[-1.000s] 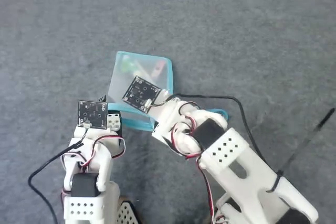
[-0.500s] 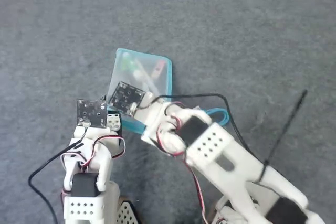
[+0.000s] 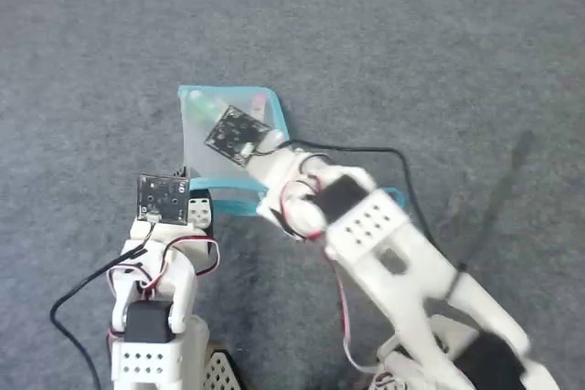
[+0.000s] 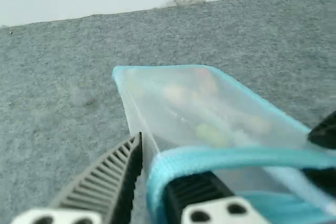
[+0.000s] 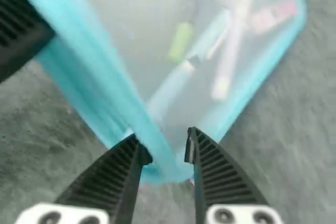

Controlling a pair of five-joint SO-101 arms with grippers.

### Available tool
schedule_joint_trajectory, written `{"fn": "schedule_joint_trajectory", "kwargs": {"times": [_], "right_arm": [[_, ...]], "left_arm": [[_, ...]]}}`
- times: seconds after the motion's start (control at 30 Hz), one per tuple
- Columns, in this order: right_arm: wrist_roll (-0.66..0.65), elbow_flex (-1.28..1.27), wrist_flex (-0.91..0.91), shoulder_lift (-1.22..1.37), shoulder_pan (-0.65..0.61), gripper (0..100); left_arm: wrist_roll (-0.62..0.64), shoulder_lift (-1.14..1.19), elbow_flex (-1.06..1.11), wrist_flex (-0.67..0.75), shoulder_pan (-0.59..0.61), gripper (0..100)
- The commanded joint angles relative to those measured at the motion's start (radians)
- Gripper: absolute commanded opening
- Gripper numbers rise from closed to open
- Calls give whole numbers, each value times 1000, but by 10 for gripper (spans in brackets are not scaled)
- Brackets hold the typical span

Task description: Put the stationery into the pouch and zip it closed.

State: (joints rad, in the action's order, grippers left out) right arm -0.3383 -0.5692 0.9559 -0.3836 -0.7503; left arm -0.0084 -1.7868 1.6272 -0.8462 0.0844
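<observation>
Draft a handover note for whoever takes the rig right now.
Left end effector: shut on one end of the pouch's teal zip edge.
Right end effector: shut around the same zip edge at the other corner.
Things: stationery is inside the pouch, visible through its clear wall. The pouch is on the grey mat.
Done: loading.
Left: zip state unclear. Check it is fully closed, then release both.
</observation>
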Motion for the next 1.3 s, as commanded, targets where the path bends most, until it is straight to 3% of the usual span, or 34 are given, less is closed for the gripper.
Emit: {"fn": "schedule_joint_trajectory", "kwargs": {"times": [0.0, 0.13, 0.3, 0.87, 1.27], "right_arm": [[14, -3, 151, -337, -2, 102], [12, -160, 157, -515, -8, 104], [6, -295, 84, -526, -4, 105], [12, -295, -19, -519, -62, 104], [6, -224, -90, -306, -54, 102]], "left_arm": [[20, 9, -16, 31, -3, 12], [20, 9, -16, 31, -3, 12], [20, 9, -16, 31, -2, 12], [20, 9, -18, 31, -3, 12], [20, 9, -18, 31, 2, 12]]}}
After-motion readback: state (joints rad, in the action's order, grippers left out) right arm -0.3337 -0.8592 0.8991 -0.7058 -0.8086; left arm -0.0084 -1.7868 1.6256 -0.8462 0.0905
